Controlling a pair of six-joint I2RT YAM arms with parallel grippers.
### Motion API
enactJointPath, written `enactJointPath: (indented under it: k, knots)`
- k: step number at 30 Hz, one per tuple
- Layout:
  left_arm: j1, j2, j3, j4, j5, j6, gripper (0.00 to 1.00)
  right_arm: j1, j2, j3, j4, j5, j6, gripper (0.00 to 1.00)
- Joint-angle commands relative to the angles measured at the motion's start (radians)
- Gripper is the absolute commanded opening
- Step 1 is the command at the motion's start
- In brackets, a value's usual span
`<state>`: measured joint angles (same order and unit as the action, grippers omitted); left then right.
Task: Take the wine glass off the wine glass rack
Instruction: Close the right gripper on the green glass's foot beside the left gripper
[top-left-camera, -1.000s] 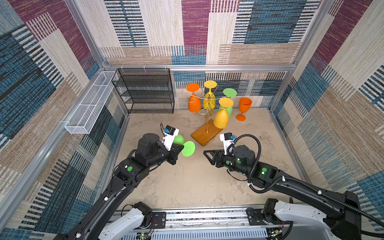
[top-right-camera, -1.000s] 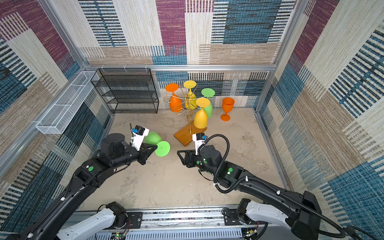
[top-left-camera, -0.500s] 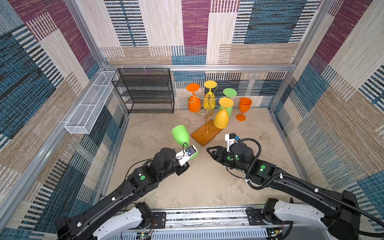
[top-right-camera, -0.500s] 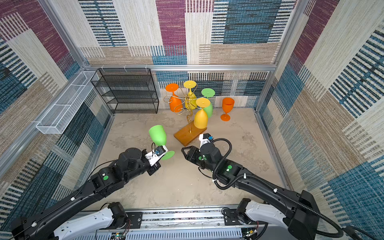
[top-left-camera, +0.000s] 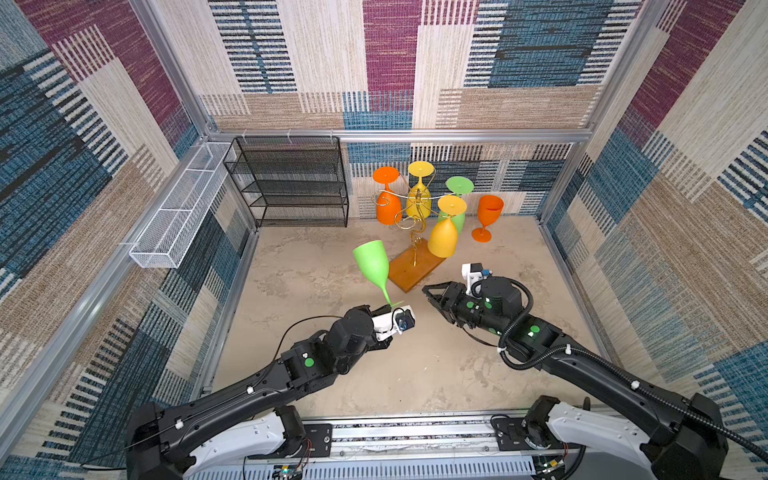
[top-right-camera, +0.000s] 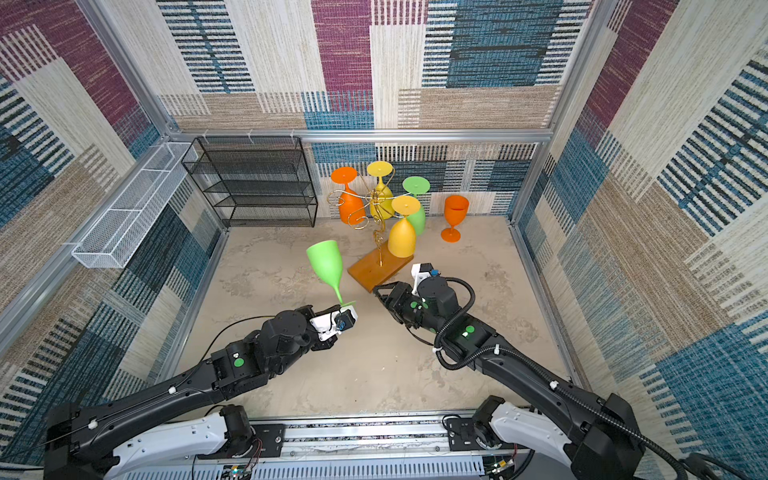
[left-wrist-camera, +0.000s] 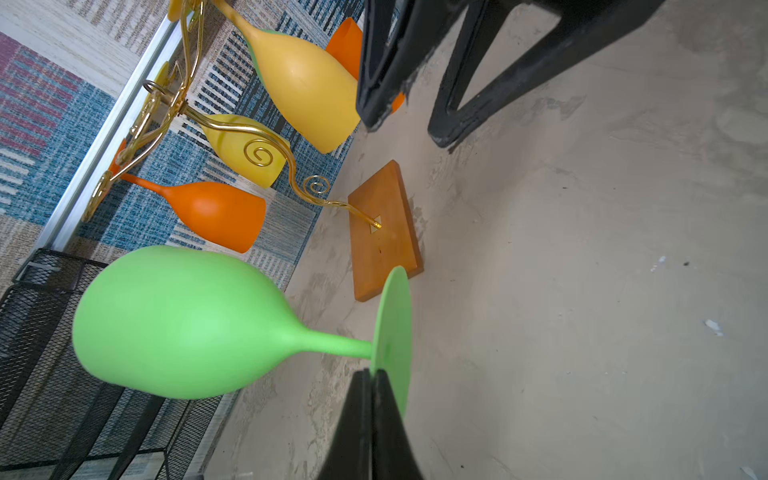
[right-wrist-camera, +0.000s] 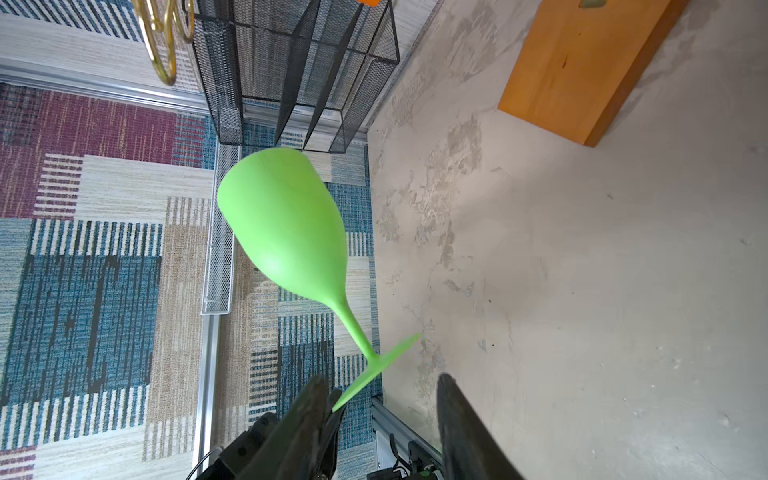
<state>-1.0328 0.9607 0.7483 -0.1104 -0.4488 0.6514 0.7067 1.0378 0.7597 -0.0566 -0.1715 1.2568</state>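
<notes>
Now that I've swung the green wine glass (top-left-camera: 371, 262) bowl-up, left jaws clenched on its foot, it's clear of the wine glass rack (top-left-camera: 417, 268), over the middle of the table (top-left-camera: 415, 374); right jaws gape empty, so removal looks done.

The wine glass (top-left-camera: 371, 262) is plain lime green. The wine glass rack (top-left-camera: 415, 268) is gold wire on orange-brown wood; on it hang orange, yellow, amber and green glasses (top-left-camera: 444, 241). The mesh shelf unit (top-left-camera: 291, 183) is black, the mesh tray (top-left-camera: 178, 216) white. The walls (top-left-camera: 390, 45) show blue, maroon, cream and beige striped patchwork
</notes>
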Motion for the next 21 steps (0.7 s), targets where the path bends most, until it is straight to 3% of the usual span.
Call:
enactJointPath:
  k: [1, 12, 21]
  knots:
    - [-0.01, 0.004, -0.016, 0.102, -0.057, 0.046, 0.0, -0.013, 0.013, -0.017, 0.057, -0.059, 0.029, 0.46]
    - [-0.061, 0.021, -0.084, 0.195, -0.147, 0.08, 0.0, -0.011, 0.138, -0.006, 0.149, -0.183, 0.066, 0.43]
    - [-0.088, 0.049, -0.112, 0.275, -0.188, 0.117, 0.0, 0.01, 0.17, 0.001, 0.162, -0.183, 0.07, 0.43]
